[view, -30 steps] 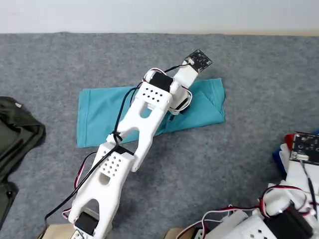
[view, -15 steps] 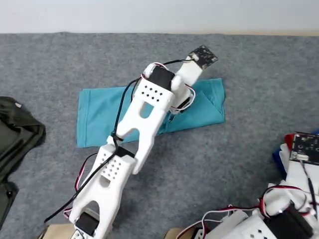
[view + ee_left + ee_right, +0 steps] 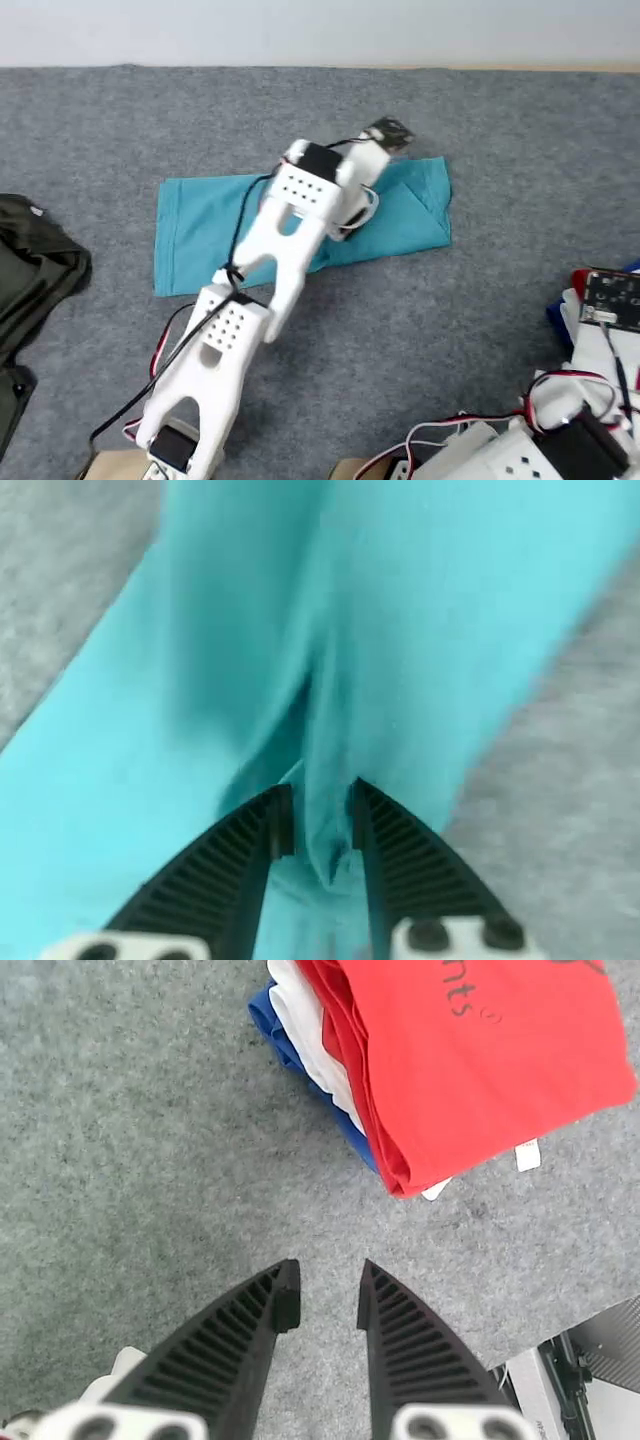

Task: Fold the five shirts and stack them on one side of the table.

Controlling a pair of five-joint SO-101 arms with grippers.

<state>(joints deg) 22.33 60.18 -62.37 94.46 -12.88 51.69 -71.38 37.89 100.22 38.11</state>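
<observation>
Left gripper: jaws drawn almost together, with a raised ridge of the teal shirt pinched between the tips. The shirt lies near the middle of the table, flattened into a long band, so it is judged part-folded. The pinch sits toward one end of the band, probably so that end can be lifted and carried over for the next fold. Right gripper: jaws a narrow gap apart and holding nothing, hanging over bare grey felt just beside the stack. The stack has a red shirt on top, with white and blue layers under it. This arm is judged parked clear of the working arm, on the side chosen for stacking. From above, the left arm covers its own fingertips, so the grip is read from the left wrist view. The high view gives most of the teal shirt's outline and a dark green shirt crumpled at the left table edge, well apart, not yet folded. The order of the stack's layers is plain from the right wrist view.
</observation>
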